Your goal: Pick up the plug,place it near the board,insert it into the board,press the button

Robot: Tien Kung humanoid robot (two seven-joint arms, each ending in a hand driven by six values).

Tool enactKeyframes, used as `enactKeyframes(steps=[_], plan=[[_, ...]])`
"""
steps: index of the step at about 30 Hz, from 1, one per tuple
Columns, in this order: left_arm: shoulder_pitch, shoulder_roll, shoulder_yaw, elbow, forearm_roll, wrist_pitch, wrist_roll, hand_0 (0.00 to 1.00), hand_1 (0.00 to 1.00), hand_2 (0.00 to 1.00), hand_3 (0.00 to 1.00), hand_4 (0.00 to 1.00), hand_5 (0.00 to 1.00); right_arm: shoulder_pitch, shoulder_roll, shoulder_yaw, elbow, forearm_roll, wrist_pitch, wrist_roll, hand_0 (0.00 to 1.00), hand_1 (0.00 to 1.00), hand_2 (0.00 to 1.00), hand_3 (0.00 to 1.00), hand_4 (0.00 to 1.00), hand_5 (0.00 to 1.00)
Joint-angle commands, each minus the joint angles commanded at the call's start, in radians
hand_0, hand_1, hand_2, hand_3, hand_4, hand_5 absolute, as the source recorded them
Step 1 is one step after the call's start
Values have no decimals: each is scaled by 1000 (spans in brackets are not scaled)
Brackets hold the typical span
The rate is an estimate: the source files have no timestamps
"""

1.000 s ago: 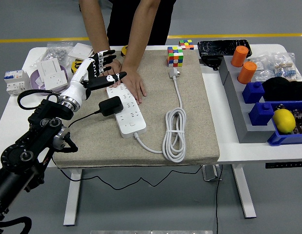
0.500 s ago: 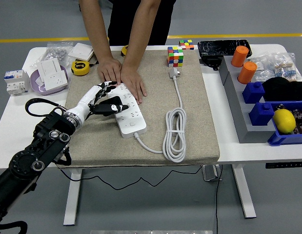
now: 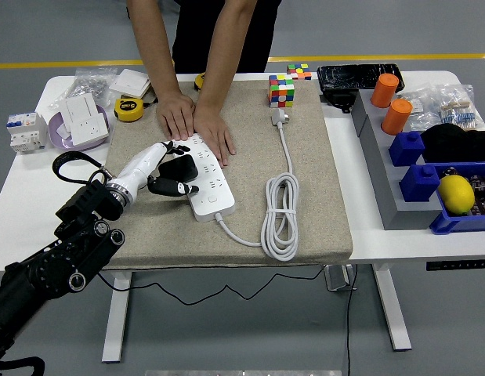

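So our left hand (image 3: 165, 168) has its fingers open on either side of the black plug (image 3: 180, 168), right at the strip's (image 3: 204, 177) left edge on the mat (image 3: 305, 196). Person's hands (image 3: 197, 123) pin the strip's far end to the counter (image 3: 23, 196).

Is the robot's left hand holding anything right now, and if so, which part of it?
No, not yet. The left hand is open around the black plug, its fingers on either side of the body, over the white power strip that a person's hands steady.

The hand (image 3: 168, 168) hides the plug's (image 3: 179, 168) prongs.
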Motion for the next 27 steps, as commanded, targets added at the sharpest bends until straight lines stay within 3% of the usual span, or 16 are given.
enactKeyframes(steps=[3, 4, 8, 9, 14, 15, 20, 21, 26, 27], plan=[[-2, -2, -3, 5, 4, 8, 0, 774, 794, 738, 726, 998, 209, 1, 0, 0, 0, 0, 0, 0, 840, 738, 720, 728, 998, 730], [-3, -3, -4, 6, 6, 13, -1, 574, 641, 587, 615, 986, 218, 2, 0, 0, 0, 1, 0, 0, 839, 738, 720, 725, 998, 730], [-5, -5, -7, 10, 21, 28, -2, 574, 641, 587, 615, 986, 218, 2, 0, 1, 0, -2, 0, -1, 839, 738, 720, 725, 998, 730], [-5, -6, -8, 14, 30, 29, -1, 427, 524, 549, 566, 925, 211, 1, 0, 1, 0, -2, 0, -1, 839, 738, 720, 723, 998, 729], [-11, -6, 1, 21, 44, 30, 4, 427, 524, 549, 566, 925, 211, 2, 0, 3, 0, -3, -1, -1, 839, 738, 720, 723, 998, 729], [-14, -6, 1, 23, 55, 31, 5, 380, 464, 537, 546, 801, 184, 2, 0, 4, 0, -4, -1, -1, 839, 738, 720, 721, 998, 729], [-18, -8, -3, 29, 106, 38, 14, 380, 464, 537, 546, 801, 184, 5, -1, 1, 0, -1, 0, 1, 839, 738, 720, 721, 998, 729], [-18, -8, -3, 27, 113, 42, 15, 344, 419, 503, 523, 748, 200, 5, -1, 0, 0, -1, 0, 1, 839, 738, 721, 721, 998, 729], [-19, -9, -12, 26, 202, 72, 25, 344, 419, 503, 523, 748, 200, 3, 0, 1, 0, -2, 0, 0, 839, 738, 721, 721, 998, 729], [-19, -9, -13, 27, 218, 72, 27, 325, 375, 470, 509, 723, 205, 3, 0, 1, 0, -2, 0, 0, 839, 738, 720, 719, 998, 729]])
